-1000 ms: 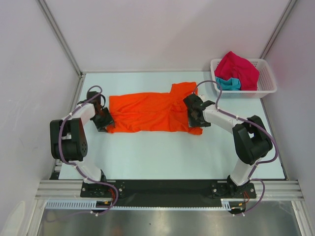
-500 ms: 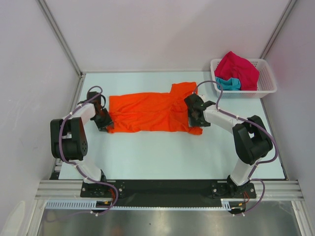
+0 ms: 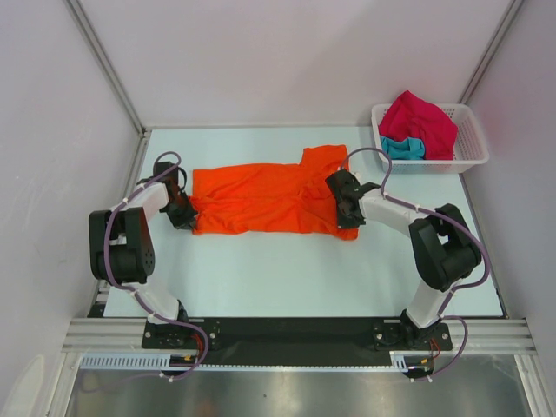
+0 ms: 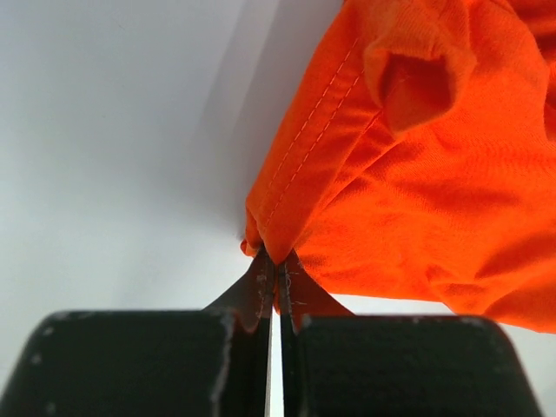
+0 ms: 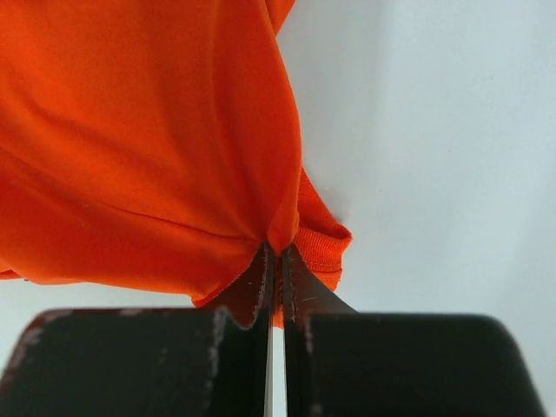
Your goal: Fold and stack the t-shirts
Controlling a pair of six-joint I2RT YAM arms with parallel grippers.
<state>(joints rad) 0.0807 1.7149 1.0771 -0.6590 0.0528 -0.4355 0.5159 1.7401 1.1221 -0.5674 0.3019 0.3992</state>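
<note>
Orange t-shirt (image 3: 261,200) lies spread on the table (image 3: 261,269) in the top view, its long axis running left to right. The left gripper (image 3: 185,213) is at its left end and the right gripper (image 3: 346,205) at its right. In the left wrist view the jaws are pinched tight on a stitched corner. In the right wrist view the jaws are clamped on cloth beside a ribbed edge. No labels or writing are readable.

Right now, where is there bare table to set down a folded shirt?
The widest bare patch is the table between the orange t-shirt and the black base plate. A narrower strip runs behind the shirt to the back edge. Crowded: both shirt ends, and the white basket corner.
</note>
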